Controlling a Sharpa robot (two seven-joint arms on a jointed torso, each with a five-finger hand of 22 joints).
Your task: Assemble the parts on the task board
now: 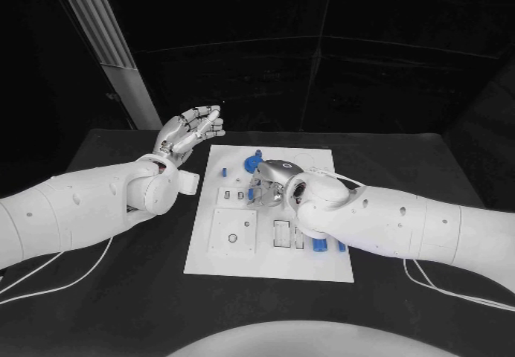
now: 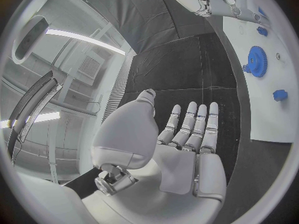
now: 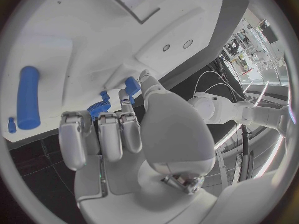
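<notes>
The left hand [image 1: 191, 128] is raised off the far-left corner of the task board [image 1: 220, 260], fingers extended close together and holding nothing, while the right hand [image 1: 274, 181] hovers over the board's middle, fingers curled beside a small blue block [image 3: 96, 108], grip unclear
</notes>
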